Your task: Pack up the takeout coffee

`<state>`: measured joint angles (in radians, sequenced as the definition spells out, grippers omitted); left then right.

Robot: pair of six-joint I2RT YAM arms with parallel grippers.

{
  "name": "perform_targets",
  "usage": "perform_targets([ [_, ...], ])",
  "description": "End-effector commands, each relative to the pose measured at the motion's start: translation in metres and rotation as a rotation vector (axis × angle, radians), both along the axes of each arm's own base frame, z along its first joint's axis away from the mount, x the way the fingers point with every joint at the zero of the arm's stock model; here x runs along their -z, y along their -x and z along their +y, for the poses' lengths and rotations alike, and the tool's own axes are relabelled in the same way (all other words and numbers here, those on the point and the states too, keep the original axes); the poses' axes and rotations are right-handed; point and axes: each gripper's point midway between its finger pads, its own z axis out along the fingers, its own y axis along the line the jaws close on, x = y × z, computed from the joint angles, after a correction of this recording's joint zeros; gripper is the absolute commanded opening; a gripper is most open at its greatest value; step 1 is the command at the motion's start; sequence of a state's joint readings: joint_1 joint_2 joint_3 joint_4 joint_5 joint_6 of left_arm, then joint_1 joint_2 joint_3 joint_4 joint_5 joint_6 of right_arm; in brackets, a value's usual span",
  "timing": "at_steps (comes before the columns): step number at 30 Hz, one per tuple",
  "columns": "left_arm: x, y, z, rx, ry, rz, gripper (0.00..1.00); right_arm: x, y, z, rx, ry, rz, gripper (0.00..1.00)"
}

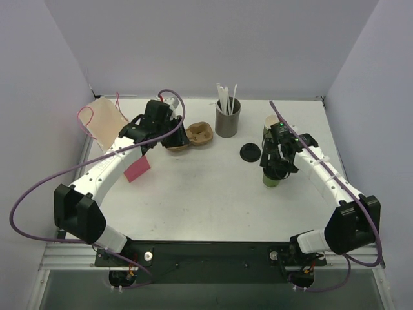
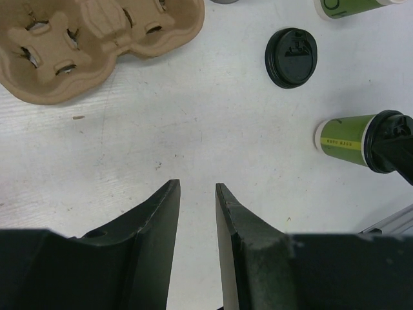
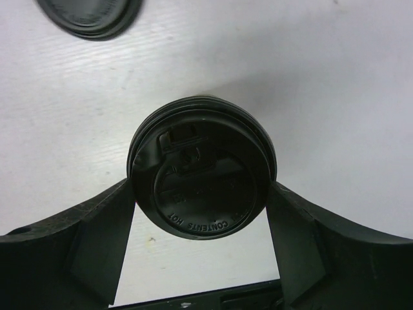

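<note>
The takeout coffee (image 1: 271,179), a small green paper cup, stands upright right of the table's middle with a black lid (image 3: 201,169) on top. My right gripper (image 3: 201,194) comes down on it from above, and both fingers press the lid's rim, so it is shut on the cup. In the left wrist view the same cup (image 2: 345,141) shows its green side, with the lid end inside the dark fingers. My left gripper (image 2: 197,187) hangs open above bare table near the cardboard cup carrier (image 2: 97,39), with nothing between its fingers.
A loose black lid (image 1: 250,152) lies on the table left of the held cup. A second green cup (image 1: 272,121) with a cream inside stands behind it. A grey holder of white straws (image 1: 227,116) is at the back, a paper bag (image 1: 106,119) and a pink card (image 1: 137,168) on the left.
</note>
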<state>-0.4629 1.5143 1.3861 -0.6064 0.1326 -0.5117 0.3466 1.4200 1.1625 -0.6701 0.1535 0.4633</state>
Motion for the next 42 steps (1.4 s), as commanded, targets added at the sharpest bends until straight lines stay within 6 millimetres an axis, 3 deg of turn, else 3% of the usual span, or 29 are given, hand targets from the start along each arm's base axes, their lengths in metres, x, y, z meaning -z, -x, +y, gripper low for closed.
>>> perform_targets([
  [1, -0.022, 0.002, -0.004, 0.031, 0.042, -0.067, 0.39, 0.004, 0.012, -0.038, 0.143, 0.01, -0.032, 0.62],
  [5, -0.022, 0.004, -0.004, 0.037, 0.043, -0.065, 0.39, 0.008, 0.015, -0.056, 0.2, 0.011, -0.031, 0.63],
  [13, -0.025, 0.006, -0.002, 0.035, 0.04, -0.072, 0.39, 0.021, 0.019, -0.058, 0.234, -0.026, 0.0, 0.72],
  [20, -0.03, 0.003, -0.004, 0.034, 0.051, -0.078, 0.4, 0.007, 0.019, -0.057, 0.235, -0.045, -0.013, 0.92],
  [27, -0.024, -0.009, -0.006, 0.016, 0.028, -0.069, 0.52, -0.016, 0.015, -0.054, 0.224, -0.067, -0.053, 0.94],
  [31, -0.015, -0.018, -0.005, -0.013, 0.003, -0.065, 0.53, -0.026, 0.011, -0.053, 0.216, -0.07, -0.066, 0.95],
  [35, -0.002, -0.038, 0.001, -0.075, -0.07, -0.067, 0.52, -0.048, 0.003, -0.041, 0.187, -0.102, -0.119, 0.93],
  [38, 0.009, -0.06, 0.015, -0.165, -0.155, -0.087, 0.47, -0.068, -0.007, -0.017, 0.123, -0.108, -0.169, 0.91],
  [40, 0.028, -0.074, 0.022, -0.203, -0.221, -0.078, 0.45, -0.07, -0.013, 0.007, 0.055, -0.1, -0.171, 0.9],
  [41, 0.026, -0.082, 0.021, -0.213, -0.223, -0.084, 0.44, -0.077, -0.021, 0.017, 0.042, -0.116, -0.197, 0.89],
  [42, 0.041, -0.086, 0.021, -0.221, -0.241, -0.05, 0.43, -0.076, -0.024, 0.028, 0.019, -0.131, -0.201, 0.88],
])
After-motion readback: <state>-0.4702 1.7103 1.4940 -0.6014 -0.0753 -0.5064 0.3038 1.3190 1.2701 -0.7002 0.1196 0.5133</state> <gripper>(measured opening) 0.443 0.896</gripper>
